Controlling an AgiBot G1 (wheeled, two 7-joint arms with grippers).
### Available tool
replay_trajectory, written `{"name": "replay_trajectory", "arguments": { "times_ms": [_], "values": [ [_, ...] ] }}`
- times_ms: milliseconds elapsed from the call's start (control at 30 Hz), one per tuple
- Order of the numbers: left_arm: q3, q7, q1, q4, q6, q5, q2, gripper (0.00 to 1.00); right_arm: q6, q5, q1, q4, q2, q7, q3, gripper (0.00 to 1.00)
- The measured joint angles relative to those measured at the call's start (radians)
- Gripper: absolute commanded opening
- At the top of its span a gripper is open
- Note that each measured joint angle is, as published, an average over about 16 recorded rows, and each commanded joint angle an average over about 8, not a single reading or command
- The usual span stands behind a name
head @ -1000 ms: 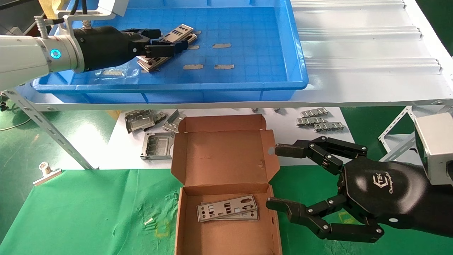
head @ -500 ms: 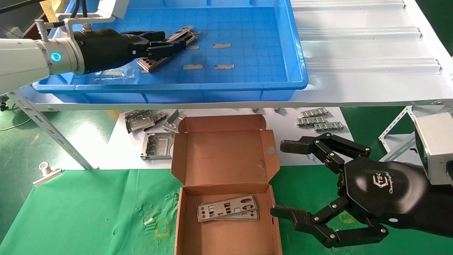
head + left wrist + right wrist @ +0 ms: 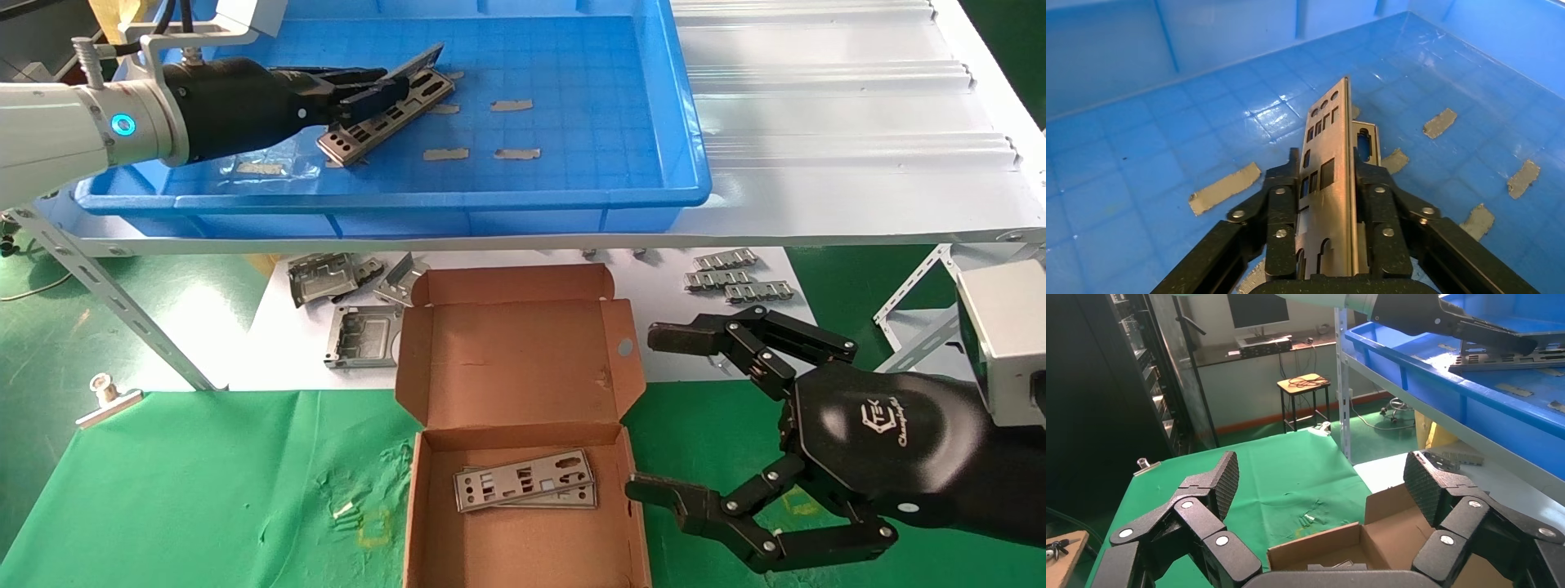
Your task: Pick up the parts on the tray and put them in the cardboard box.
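Task status: partway. The tray (image 3: 572, 175), sitting on the ribbed white sheet (image 3: 842, 122), holds at least one loose part (image 3: 388, 110) lying flat on its grid floor, with bits of tape (image 3: 512, 104) stuck near it. Whether more plates lie stacked beneath that one cannot be told.

The cardboard box (image 3: 515, 359) stands open on the green-covered counter (image 3: 188, 482) below the tray shelf, flap lid folded back. Plates already delivered (image 3: 523, 480) rest flat in it, at least two overlapping.

Left gripper (image 3: 1330, 187) is inside the tray, clamped on a held plate (image 3: 1329, 177) standing on edge between its fingers, tilted up off the tray floor. Judgement: lift step in hand; carry and drop into the box remain, then the loose part.

Right gripper (image 3: 654, 412) hangs just beside the box's right wall, spread wide, holding nothing.

Obstacles, judged: the tray's front rim and the shelf edge lie between the held plate and the box; the upright flap lid narrows the approach.

Bystanders, not task items: grey socket frames (image 3: 359, 335) and ribbed clips (image 3: 735, 282) on white paper behind the box, a metal clamp (image 3: 106, 396) at counter left.
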Motion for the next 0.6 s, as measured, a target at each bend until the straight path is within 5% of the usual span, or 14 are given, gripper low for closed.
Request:
{"name": "replay_trajectory", "arguments": {
  "times_ms": [600],
  "values": [
    [-0.019,0.08,-0.028,-0.031,-0.004,-0.027,-0.013,0.0,0.0,0.0,0.0,0.0,0.0,0.0,0.0,1.0]
  ]
}}
